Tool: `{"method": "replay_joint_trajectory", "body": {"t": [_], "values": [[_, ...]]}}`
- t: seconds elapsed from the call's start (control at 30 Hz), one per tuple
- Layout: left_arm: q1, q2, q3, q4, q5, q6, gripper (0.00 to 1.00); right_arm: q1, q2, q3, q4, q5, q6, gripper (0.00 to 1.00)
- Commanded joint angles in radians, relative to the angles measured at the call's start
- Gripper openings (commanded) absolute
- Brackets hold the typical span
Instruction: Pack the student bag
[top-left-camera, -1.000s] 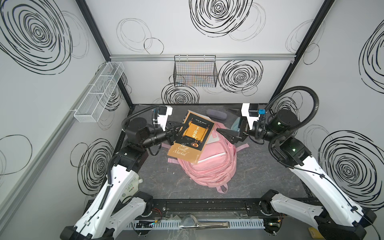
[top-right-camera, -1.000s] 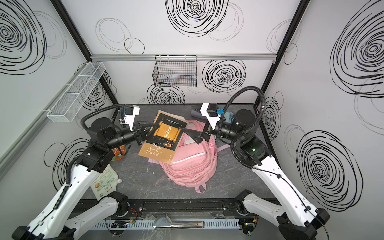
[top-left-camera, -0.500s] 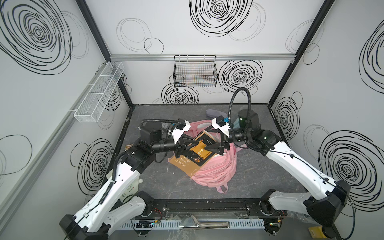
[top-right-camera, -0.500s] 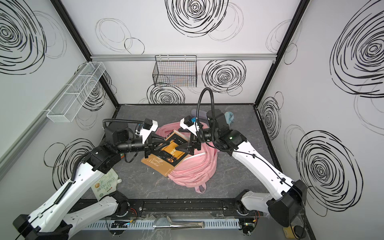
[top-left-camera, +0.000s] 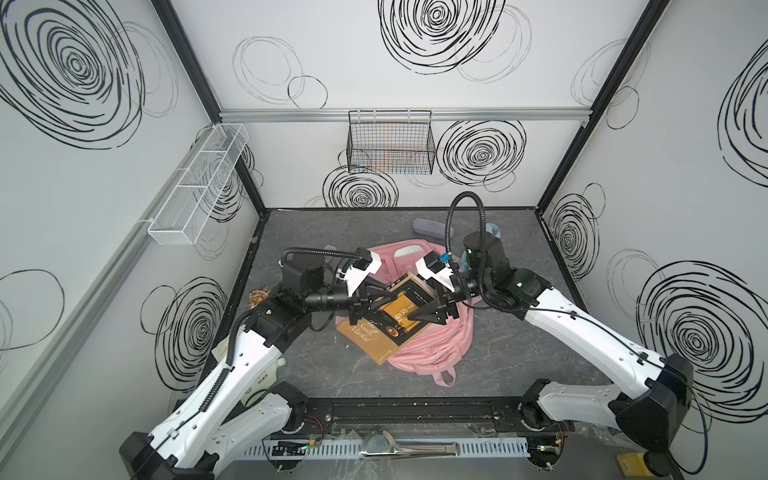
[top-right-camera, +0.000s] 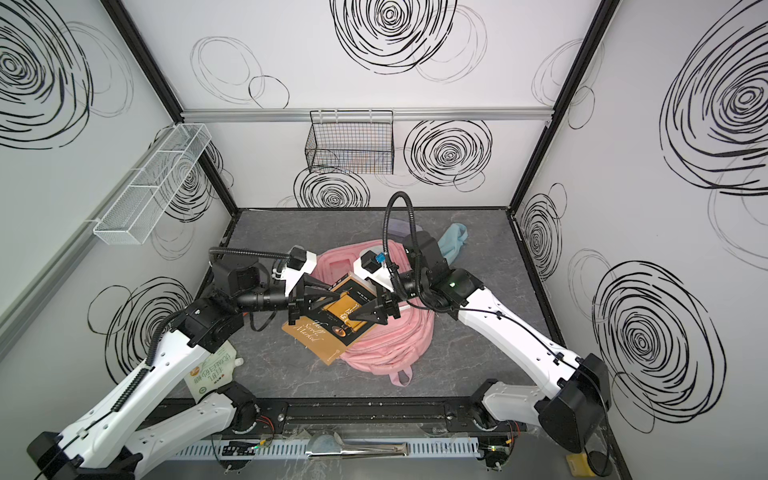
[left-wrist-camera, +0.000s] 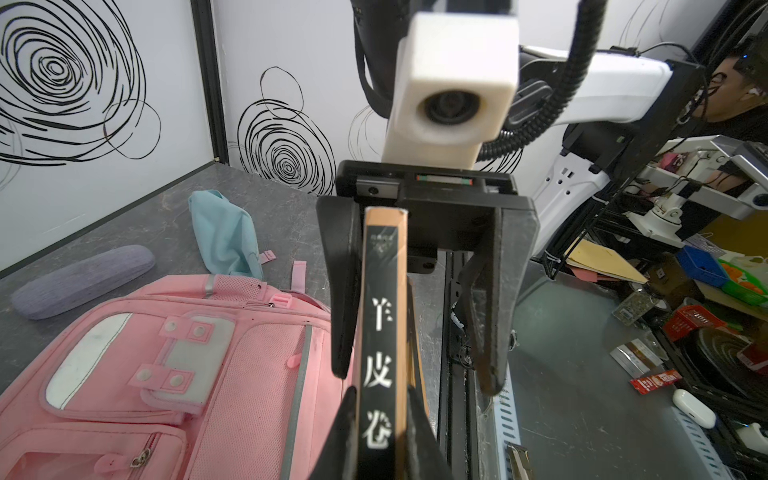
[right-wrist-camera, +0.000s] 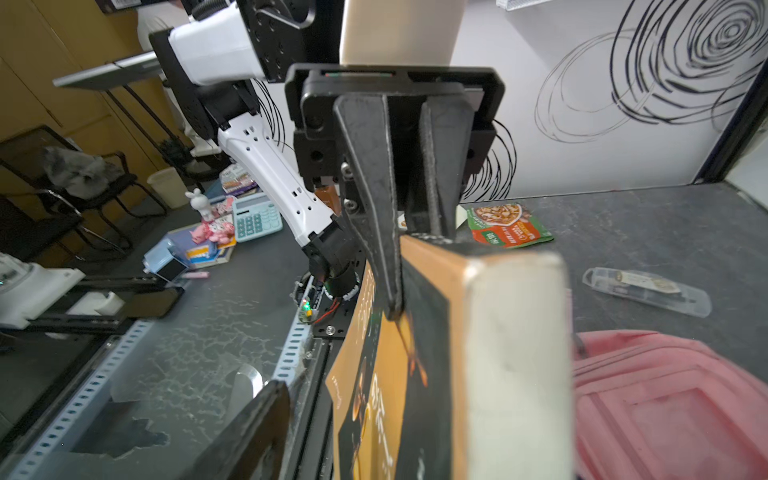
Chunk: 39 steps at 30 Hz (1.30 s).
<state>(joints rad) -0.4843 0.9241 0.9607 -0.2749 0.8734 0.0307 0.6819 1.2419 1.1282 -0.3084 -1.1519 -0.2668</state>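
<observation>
**Top views.** My L gripper (top-left-camera: 386, 300) stays clamped on the book (top-left-camera: 374, 336). The book is tilted, w/ its low corner hanging below and past that gripper. Vs. 1 s ago, both arms have dropped and closed in. The book, then held high, now sits low. My R gripper (top-left-camera: 422, 305) was then well apart from the book. It now straddles the book's opposite end, tips facing the L gripper, jaws still apart. The student bag (top-left-camera: 432, 345) lies flat directly under both grippers. Both top views agree: L gripper (top-right-camera: 328, 300), R gripper (top-right-camera: 359, 309), book (top-right-camera: 316, 336), student bag (top-right-camera: 386, 349).

**L wrist view.** My own jaws press both covers at the near end of the book (left-wrist-camera: 380, 311) spine. At the far end, one R gripper finger (left-wrist-camera: 340, 311) touches a cover. The other finger stands off w/ a visible gap. The student bag (left-wrist-camera: 166, 374) lies below, beside the L gripper. A pale-blue pouch (left-wrist-camera: 224, 241) and a purple case (left-wrist-camera: 83, 274) lie beyond it.

**R wrist view.** The L gripper (right-wrist-camera: 415, 249) pinches the book (right-wrist-camera: 415, 374). My own near finger (right-wrist-camera: 249, 432) stands clear of the cover. The other finger is hidden. The student bag (right-wrist-camera: 665, 395) lies below the book.
</observation>
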Motion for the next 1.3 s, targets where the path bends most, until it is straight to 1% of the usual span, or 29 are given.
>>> {"method": "replay_joint_trajectory", "body": {"t": [0.0,0.07,0.17,0.27,0.37,0.47,0.53,0.6,0.7,0.73,0.77,0.8,0.83,0.87,0.93,0.97,1.07,1.13,1.17,1.23,1.27], "values": [[-0.005,-0.016,0.013,0.164,0.087,0.023,0.00,0.014,0.010,-0.018,-0.025,-0.054,-0.006,0.61],[-0.005,-0.009,0.016,0.166,0.095,0.023,0.00,0.015,0.011,-0.020,-0.036,-0.048,-0.008,0.51],[-0.006,-0.002,0.020,0.166,0.094,0.029,0.00,0.013,0.007,-0.029,-0.042,-0.042,-0.008,0.42],[-0.005,0.003,0.026,0.168,0.094,0.029,0.00,0.010,-0.001,-0.035,-0.050,-0.030,-0.008,0.28],[-0.007,0.010,0.036,0.162,0.096,0.038,0.00,0.007,-0.018,-0.046,-0.051,-0.023,-0.004,0.17],[-0.008,0.015,0.035,0.164,0.092,0.049,0.00,0.004,-0.042,-0.066,-0.031,0.001,0.020,0.00],[-0.007,0.013,0.018,0.197,0.065,0.043,0.00,0.000,-0.064,-0.084,-0.002,0.028,0.056,0.00],[-0.007,0.009,-0.008,0.251,-0.004,0.017,0.00,-0.009,-0.094,-0.109,0.037,0.061,0.101,0.00],[-0.006,0.003,-0.014,0.277,-0.103,0.000,0.02,-0.035,-0.145,-0.156,0.101,0.093,0.172,0.00],[-0.006,0.003,-0.013,0.279,-0.132,-0.004,0.08,-0.052,-0.165,-0.175,0.127,0.102,0.205,0.00],[-0.006,-0.003,-0.013,0.281,-0.164,-0.005,0.17,-0.075,-0.188,-0.195,0.161,0.127,0.251,0.00],[-0.006,-0.009,-0.016,0.285,-0.194,-0.006,0.23,-0.094,-0.211,-0.216,0.190,0.158,0.289,0.00],[-0.006,-0.019,-0.026,0.296,-0.228,-0.010,0.33,-0.116,-0.242,-0.240,0.219,0.184,0.327,0.00],[-0.006,-0.031,-0.043,0.315,-0.267,-0.017,0.39,-0.137,-0.268,-0.264,0.242,0.201,0.353,0.00],[-0.008,-0.060,-0.078,0.357,-0.344,-0.032,0.63,-0.170,-0.327,-0.298,0.271,0.236,0.393,0.00],[-0.007,-0.074,-0.098,0.382,-0.379,-0.042,0.69,-0.184,-0.354,-0.314,0.280,0.262,0.412,0.00],[-0.008,-0.098,-0.130,0.432,-0.452,-0.076,0.71,-0.216,-0.419,-0.332,0.272,0.347,0.441,0.00],[-0.027,-0.090,-0.130,0.427,-0.468,-0.082,0.70,-0.234,-0.453,-0.323,0.235,0.444,0.455,0.00],[-0.057,-0.078,-0.123,0.398,-0.496,-0.066,0.70,-0.246,-0.469,-0.312,0.206,0.526,0.472,0.00],[-0.156,-0.054,-0.111,0.335,-0.589,-0.008,0.71,-0.273,-0.513,-0.299,0.153,0.718,0.503,0.00],[-0.221,-0.038,-0.112,0.303,-0.648,0.025,0.72,-0.283,-0.543,-0.298,0.126,0.839,0.525,0.00]]}}
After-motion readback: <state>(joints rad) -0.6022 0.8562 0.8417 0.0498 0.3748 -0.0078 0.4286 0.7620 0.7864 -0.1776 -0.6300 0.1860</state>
